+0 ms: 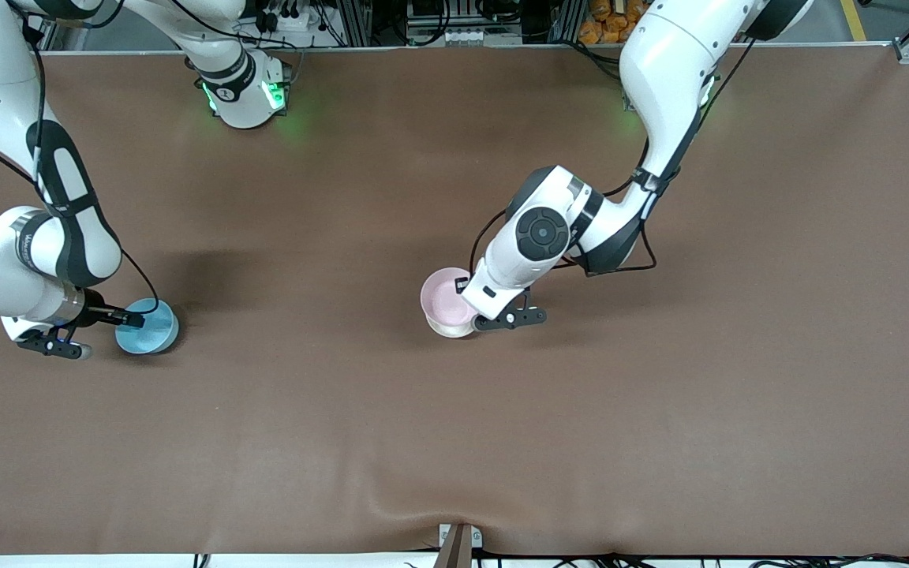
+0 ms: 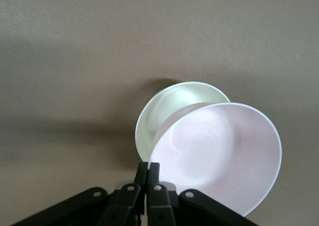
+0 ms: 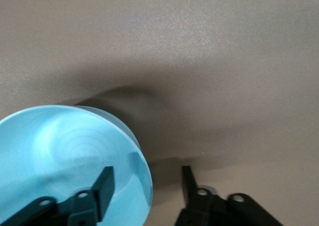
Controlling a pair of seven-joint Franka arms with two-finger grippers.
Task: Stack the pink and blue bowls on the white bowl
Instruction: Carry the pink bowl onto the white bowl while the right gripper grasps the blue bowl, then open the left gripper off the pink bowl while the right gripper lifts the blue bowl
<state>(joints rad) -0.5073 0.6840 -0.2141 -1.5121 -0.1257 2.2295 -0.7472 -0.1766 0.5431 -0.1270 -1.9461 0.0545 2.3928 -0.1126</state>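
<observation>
The pale pink bowl [image 1: 442, 295] hangs tilted from my left gripper [image 1: 468, 306], which is shut on its rim. It hangs over and not yet inside the white bowl [image 1: 454, 329] at the table's middle. In the left wrist view the pink bowl [image 2: 224, 156] covers part of the white bowl [image 2: 164, 111], and the left gripper [image 2: 148, 167] pinches the pink rim. The sky blue bowl [image 1: 147, 326] stands on the table toward the right arm's end. My right gripper [image 1: 136, 319] is open astride its rim; in the right wrist view [image 3: 147, 182] one finger is inside the blue bowl [image 3: 60, 156] and one outside.
The brown table mat [image 1: 581, 410] stretches wide around both bowls. The arms' bases stand at the table's edge farthest from the front camera. A small bracket [image 1: 458, 540] sits at the edge nearest the front camera.
</observation>
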